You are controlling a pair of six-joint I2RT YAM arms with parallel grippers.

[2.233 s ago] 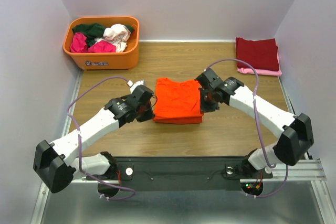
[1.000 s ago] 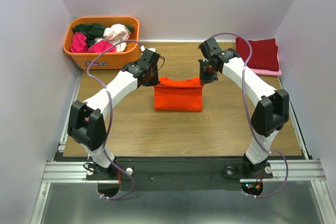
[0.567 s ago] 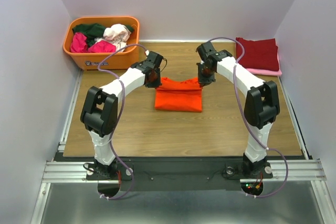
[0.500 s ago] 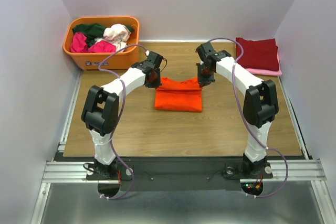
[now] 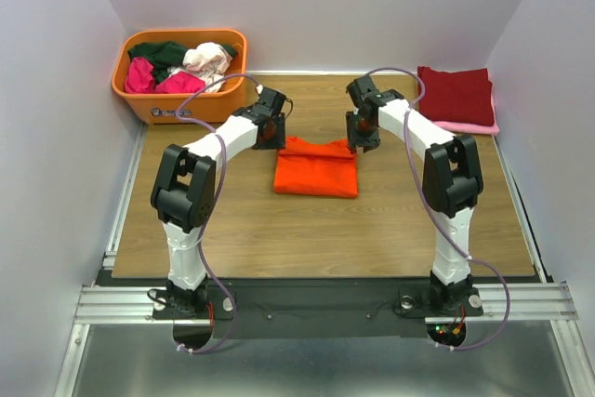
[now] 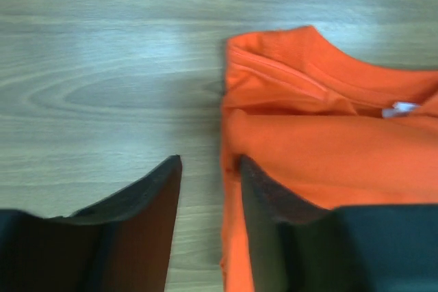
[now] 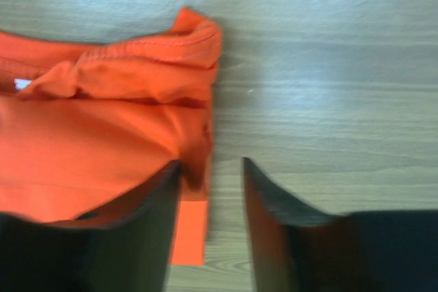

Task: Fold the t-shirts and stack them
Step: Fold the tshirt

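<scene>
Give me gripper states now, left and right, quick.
Left gripper: open, holding nothing; the orange t-shirt lies beside one finger.
Right gripper: open, holding nothing, at the same shirt's edge.

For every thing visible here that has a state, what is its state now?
Bright orange cloth t-shirt: folded, lying flat on the wooden table.
Dark red t-shirt: folded, stacked on a pink t-shirt.
Orange plastic tub: holds crumpled shirts, not folded.
Left gripper: open, holding nothing.
Right gripper: open, holding nothing.
</scene>
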